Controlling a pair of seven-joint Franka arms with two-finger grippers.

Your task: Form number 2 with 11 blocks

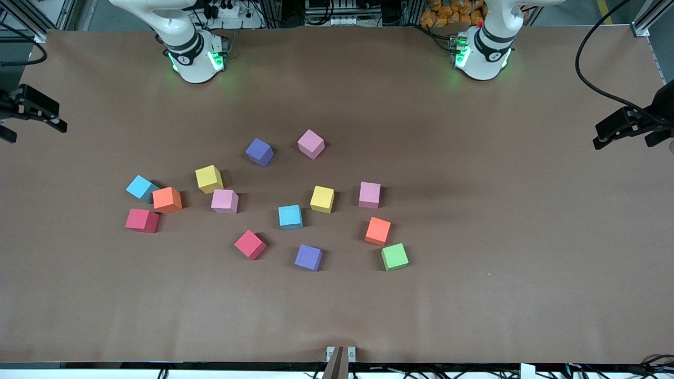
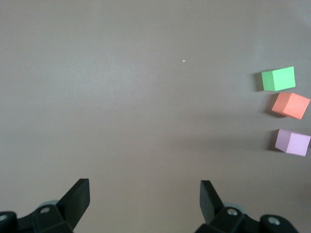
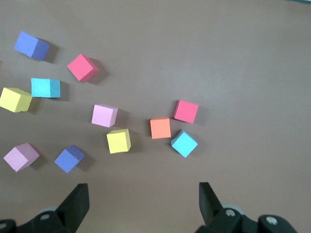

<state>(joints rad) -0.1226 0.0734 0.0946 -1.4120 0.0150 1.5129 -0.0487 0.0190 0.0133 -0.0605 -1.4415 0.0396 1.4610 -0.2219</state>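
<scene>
Several foam blocks lie scattered and apart on the brown table (image 1: 474, 295), in no figure. Among them are a purple block (image 1: 259, 152), a pink block (image 1: 310, 143), a yellow block (image 1: 322, 199), a light blue block (image 1: 290, 217), a red block (image 1: 250, 244), an orange block (image 1: 378, 231) and a green block (image 1: 394, 257). My left gripper (image 1: 629, 128) is open and empty over the left arm's end of the table; its wrist view (image 2: 145, 194) shows the green (image 2: 278, 78), orange (image 2: 290, 105) and pink (image 2: 292, 142) blocks. My right gripper (image 1: 32, 111) is open and empty over the right arm's end (image 3: 144, 196).
The arm bases (image 1: 195, 55) (image 1: 482, 52) stand at the table's edge farthest from the front camera. A black cable (image 1: 590, 79) hangs over the left arm's end. A small bracket (image 1: 340, 353) sits at the table's edge nearest the front camera.
</scene>
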